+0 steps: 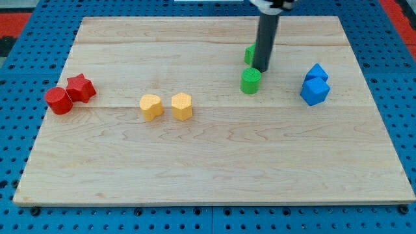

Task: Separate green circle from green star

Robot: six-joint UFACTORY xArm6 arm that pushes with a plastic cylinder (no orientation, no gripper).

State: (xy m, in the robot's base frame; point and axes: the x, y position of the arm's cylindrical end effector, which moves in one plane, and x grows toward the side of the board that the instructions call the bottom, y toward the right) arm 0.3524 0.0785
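The green circle (251, 80) stands right of the board's middle, toward the view's top. The green star (249, 54) lies just above it and is mostly hidden behind the dark rod; only its left edge shows. My tip (260, 69) rests on the board between the two green blocks, touching or nearly touching the circle's upper right edge. A small gap of board shows between the circle and the star.
Two blue blocks (316, 85) sit touching at the view's right. Two yellow blocks (167, 106) sit side by side left of centre. A red circle (58, 101) and a red star (80, 87) touch at the far left. The wooden board (208, 175) ends near all four sides of the view.
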